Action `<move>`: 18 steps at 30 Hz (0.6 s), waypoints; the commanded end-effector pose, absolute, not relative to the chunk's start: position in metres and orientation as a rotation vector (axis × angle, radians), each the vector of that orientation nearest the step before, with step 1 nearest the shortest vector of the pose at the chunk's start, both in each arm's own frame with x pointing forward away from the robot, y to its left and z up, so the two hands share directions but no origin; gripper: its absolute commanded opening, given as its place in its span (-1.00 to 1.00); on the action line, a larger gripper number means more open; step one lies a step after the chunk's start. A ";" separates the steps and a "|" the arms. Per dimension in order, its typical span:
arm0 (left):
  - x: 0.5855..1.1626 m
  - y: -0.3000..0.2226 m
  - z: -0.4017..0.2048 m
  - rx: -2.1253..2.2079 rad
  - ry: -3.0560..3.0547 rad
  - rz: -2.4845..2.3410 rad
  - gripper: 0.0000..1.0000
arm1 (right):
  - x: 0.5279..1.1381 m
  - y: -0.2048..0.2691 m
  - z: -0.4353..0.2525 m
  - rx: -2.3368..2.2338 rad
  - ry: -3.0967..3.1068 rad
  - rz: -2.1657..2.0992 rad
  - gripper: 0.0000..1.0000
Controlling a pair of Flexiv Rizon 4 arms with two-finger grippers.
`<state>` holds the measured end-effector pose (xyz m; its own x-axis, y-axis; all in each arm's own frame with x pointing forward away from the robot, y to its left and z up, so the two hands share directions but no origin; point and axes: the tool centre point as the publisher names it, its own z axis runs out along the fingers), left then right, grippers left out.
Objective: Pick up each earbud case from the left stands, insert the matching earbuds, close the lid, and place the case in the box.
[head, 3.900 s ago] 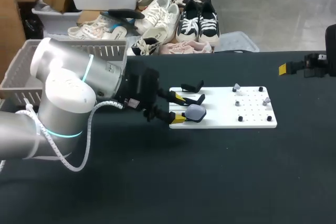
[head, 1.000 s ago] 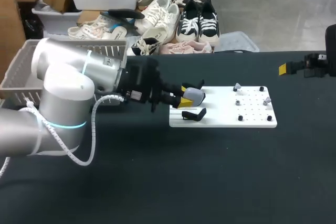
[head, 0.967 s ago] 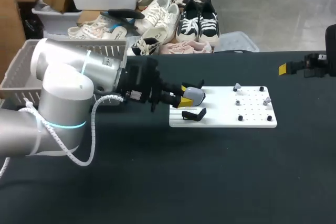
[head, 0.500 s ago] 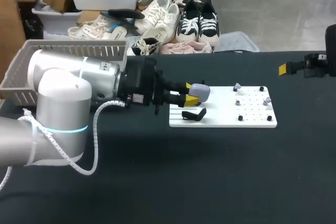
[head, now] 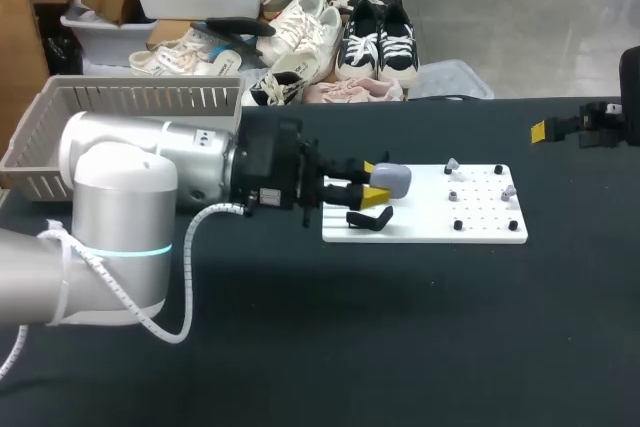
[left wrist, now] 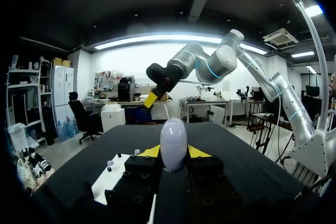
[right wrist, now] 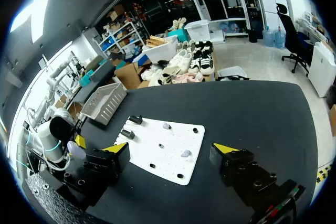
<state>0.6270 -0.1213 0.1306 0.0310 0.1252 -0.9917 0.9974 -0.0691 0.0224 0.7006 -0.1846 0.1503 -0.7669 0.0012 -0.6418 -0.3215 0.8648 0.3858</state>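
My left gripper (head: 372,180) is shut on a pale lavender earbud case (head: 389,179), held closed just above the left part of the white board (head: 480,232). In the left wrist view the case (left wrist: 173,142) stands upright between the yellow tips. An empty black stand (head: 370,217) sits on the board below it. Small grey earbuds (head: 452,165) (head: 508,190) rest among black pegs on the board's right half. My right gripper (right wrist: 172,148) is open wide, over the back right part of the table, with nothing between its fingers.
A grey slatted basket (head: 60,137) stands at the table's back left, behind my left arm; it also shows in the right wrist view as the basket (right wrist: 102,103). Dark tabletop (head: 400,347) lies in front of the board.
My left gripper has carried the case to the right, further over the board, and its arm has stretched out. The right arm has not moved.
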 end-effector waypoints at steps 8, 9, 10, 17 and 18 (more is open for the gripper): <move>0.625 -0.121 0.132 1.366 1.239 -1.169 -1.00 | 0.702 -0.186 0.149 -0.236 2.372 0.648 1.00; 0.625 -0.121 0.132 1.366 1.239 -1.169 -1.00 | 0.702 -0.186 0.149 -0.236 2.372 0.648 1.00; 0.625 -0.121 0.132 1.366 1.239 -1.169 -1.00 | 0.702 -0.186 0.149 -0.236 2.372 0.648 1.00; 0.625 -0.121 0.132 1.366 1.239 -1.169 -1.00 | 0.702 -0.186 0.149 -0.236 2.372 0.648 1.00; 0.625 -0.121 0.132 1.366 1.239 -1.169 -1.00 | 0.702 -0.186 0.149 -0.236 2.372 0.648 1.00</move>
